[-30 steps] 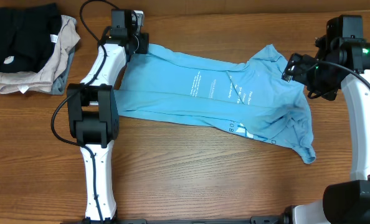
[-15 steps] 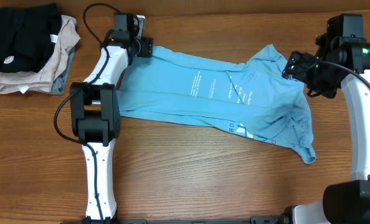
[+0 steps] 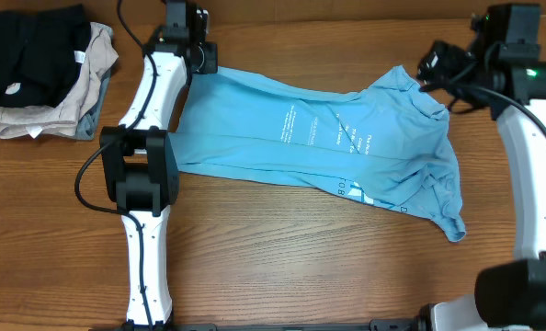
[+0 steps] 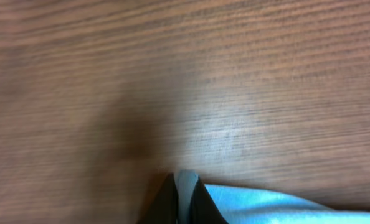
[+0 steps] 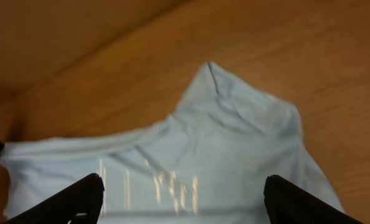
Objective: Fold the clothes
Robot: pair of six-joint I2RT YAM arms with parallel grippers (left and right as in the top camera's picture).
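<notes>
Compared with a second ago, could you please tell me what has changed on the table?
The right gripper has drawn back from the sky-blue T-shirt at its shoulder toward the far edge of the table, jaws open. The left gripper shifted slightly the same way, shut on the shirt's corner. The shirt's lay and the pile of folded garments are unchanged.

Mid-brown wooden table [image 3: 282,267], grain side to side, fills all views. Ahead of the left gripper [image 4: 184,186] a pale glare lies on the wood, a dark patch left of it; beyond the right gripper [image 5: 184,180], possibly the table's far edge
</notes>
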